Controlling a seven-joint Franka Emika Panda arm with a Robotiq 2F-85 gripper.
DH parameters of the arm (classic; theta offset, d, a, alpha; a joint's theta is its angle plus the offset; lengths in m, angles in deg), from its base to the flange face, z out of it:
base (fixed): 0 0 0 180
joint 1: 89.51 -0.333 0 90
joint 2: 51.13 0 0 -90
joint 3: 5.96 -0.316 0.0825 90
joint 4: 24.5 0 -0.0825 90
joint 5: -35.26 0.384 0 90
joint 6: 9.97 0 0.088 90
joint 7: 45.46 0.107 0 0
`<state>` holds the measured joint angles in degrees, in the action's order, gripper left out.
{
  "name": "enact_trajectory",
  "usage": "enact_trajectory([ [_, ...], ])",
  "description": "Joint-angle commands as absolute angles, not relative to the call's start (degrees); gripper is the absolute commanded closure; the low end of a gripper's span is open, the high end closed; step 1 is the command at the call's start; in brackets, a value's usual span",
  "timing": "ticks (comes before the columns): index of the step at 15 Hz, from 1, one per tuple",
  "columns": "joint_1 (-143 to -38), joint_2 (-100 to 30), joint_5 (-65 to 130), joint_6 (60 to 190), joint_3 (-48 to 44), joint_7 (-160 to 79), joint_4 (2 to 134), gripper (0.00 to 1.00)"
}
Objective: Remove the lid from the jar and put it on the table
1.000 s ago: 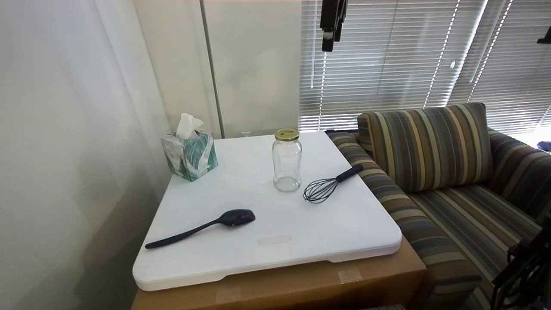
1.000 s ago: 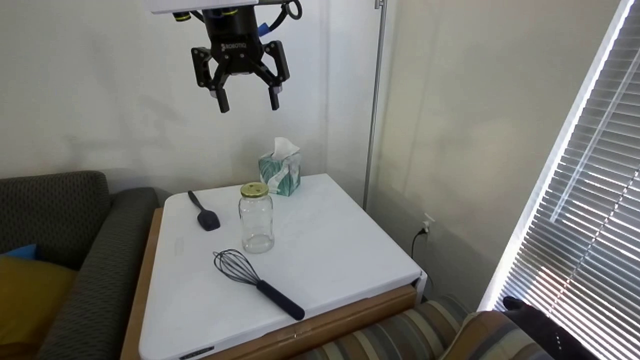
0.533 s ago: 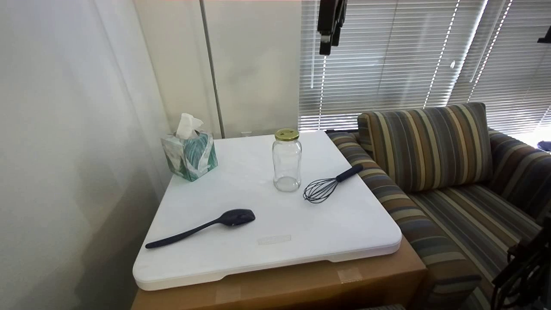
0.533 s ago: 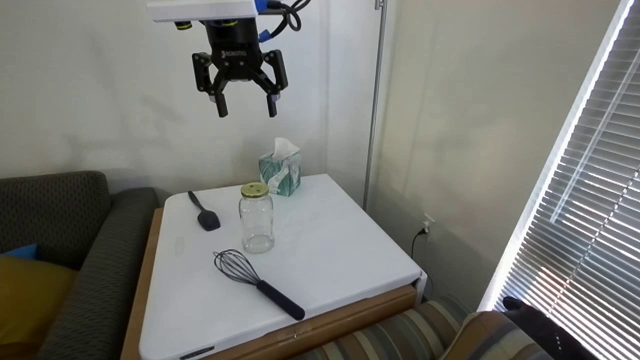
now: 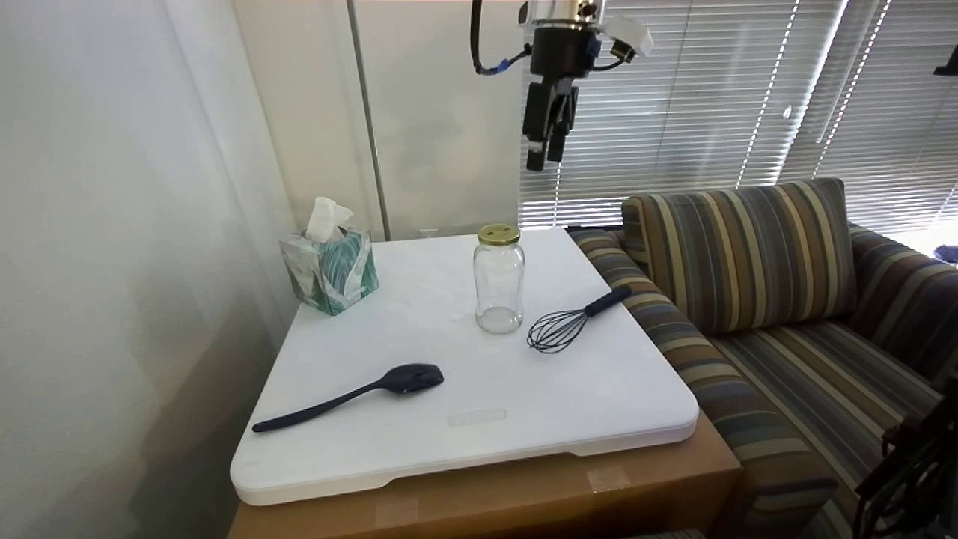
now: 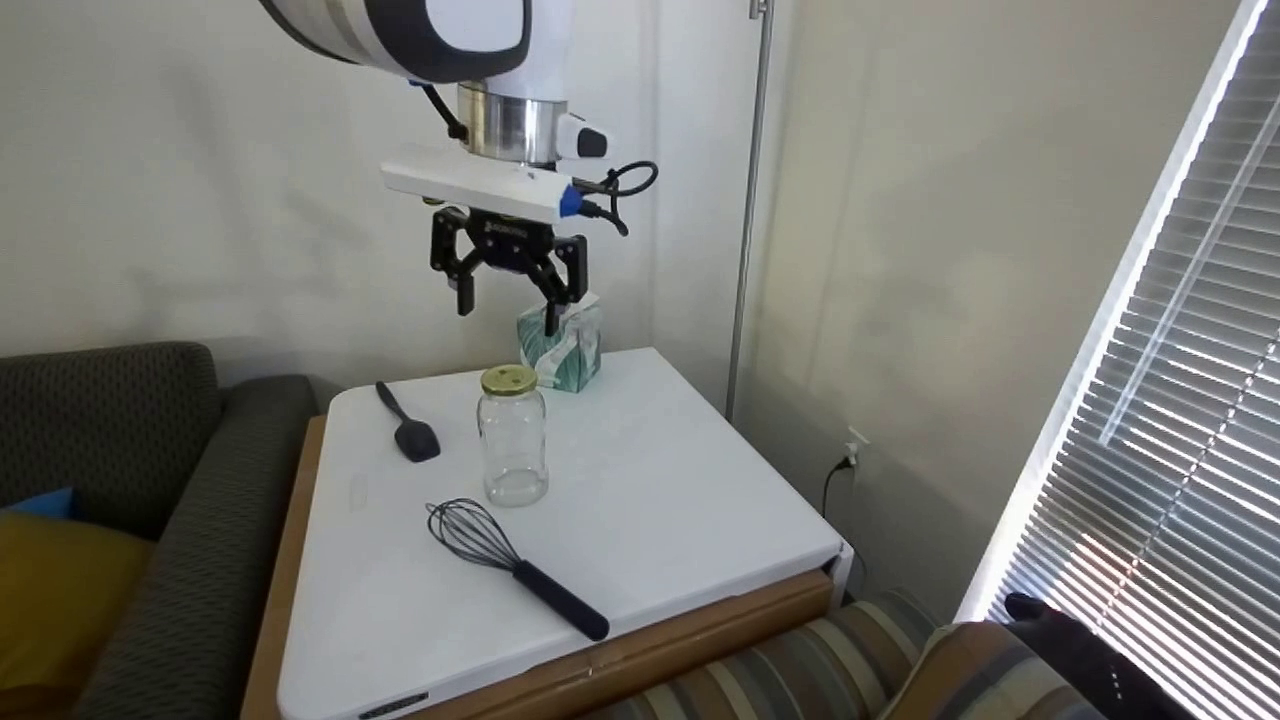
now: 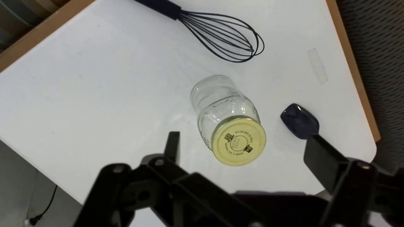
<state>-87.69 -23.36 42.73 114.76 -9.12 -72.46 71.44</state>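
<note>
In an exterior view the gripper [image 5: 545, 159] hangs at upper centre; lower and slightly left, the lid [image 5: 498, 234] caps the upright jar [image 5: 499, 288] on the table [image 5: 419, 299]. In an exterior view the fingers [image 6: 465, 297] stand wide apart, released, left of centre, with the lid below and apart from them. In the wrist view the lid appears just below and right of centre, between the spread fingers at lower left and lower right.

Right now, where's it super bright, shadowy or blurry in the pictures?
In both exterior views, bright light glares through the blinds and soft shadows dim the wall; in the wrist view, the fingers look a bit blurry, the lid crisper.
</note>
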Motion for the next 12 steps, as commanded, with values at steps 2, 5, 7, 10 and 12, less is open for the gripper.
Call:
enact_trajectory([
  [2,-88.19,-17.26,41.16,118.75,-10.74,-69.78,66.11,0.0],
  [5,-89.12,-14.65,39.88,119.9,-11.06,-67.76,63.81,0.0],
  [7,-89.95,-12.79,38.85,118.56,-11.04,-66.38,61.97,0.0],
  [10,-90.72,-10.72,37.54,117.68,-11.22,-65.45,60.25,0.0],
  [12,-91.04,-9.33,36.99,117.4,-11.35,-65.16,59.12,0.0],
])
